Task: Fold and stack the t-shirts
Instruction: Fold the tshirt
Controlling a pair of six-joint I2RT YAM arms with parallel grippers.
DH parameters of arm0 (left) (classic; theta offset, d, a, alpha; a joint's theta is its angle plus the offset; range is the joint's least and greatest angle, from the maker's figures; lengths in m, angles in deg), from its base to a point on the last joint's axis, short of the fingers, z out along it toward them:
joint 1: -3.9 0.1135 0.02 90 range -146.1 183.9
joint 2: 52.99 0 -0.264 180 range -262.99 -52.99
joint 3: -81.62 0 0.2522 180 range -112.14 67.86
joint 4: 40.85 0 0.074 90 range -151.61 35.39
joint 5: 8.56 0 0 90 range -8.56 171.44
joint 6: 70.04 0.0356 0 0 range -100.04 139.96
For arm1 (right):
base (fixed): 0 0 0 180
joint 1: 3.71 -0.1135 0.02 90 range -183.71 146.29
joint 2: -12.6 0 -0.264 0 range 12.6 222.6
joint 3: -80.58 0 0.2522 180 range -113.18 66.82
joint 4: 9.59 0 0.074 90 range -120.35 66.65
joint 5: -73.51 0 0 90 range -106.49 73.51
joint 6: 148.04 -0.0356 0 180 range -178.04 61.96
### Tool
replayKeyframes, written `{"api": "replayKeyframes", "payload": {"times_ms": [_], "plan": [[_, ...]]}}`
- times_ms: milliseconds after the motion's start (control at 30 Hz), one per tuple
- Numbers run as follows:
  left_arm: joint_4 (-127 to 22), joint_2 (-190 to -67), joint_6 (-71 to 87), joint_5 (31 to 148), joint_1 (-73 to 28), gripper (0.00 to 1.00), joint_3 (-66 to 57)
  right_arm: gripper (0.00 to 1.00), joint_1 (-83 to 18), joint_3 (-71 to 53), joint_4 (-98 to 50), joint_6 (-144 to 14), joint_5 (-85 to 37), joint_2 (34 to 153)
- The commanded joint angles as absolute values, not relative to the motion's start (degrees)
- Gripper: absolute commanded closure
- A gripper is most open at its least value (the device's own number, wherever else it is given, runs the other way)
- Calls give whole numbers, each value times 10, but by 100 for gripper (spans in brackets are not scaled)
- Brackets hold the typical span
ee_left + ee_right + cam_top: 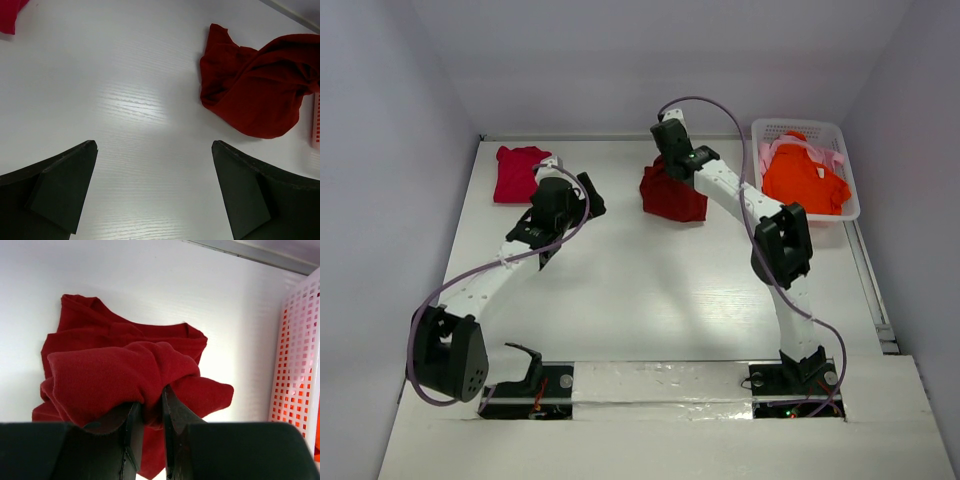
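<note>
top external: basket holds orange t-shirt and pale pink t-shirt.

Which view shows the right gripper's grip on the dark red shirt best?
Right wrist: the right gripper pinches a fold of the dark red shirt. In top external the pinch is hidden; left wrist shows only the crumpled shirt.

I see open desk across the middle and front, a wide lane between both arms. Back centre blocked: bunched dark red shirt, my right arm slanting over it. Basket walls off back right; folded crimson shirt sits back left.
</note>
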State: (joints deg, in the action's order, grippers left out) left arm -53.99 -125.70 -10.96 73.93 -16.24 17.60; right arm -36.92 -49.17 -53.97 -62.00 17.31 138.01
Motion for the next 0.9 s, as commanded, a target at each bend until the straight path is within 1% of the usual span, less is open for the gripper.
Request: {"api": "replayKeyframes", "payload": {"times_ms": [0, 333, 867], "plan": [[-520, -1259, -108, 744, -161, 1, 168, 100, -358, -535, -538, -623, 146, 1381], [-516, -1267, -107, 746, -161, 1, 164, 100, -331, -579, -566, -635, 91, 1414], [-514, -1270, -107, 749, -161, 1, 164, 100, -315, -609, -604, -646, 65, 1450]]}}
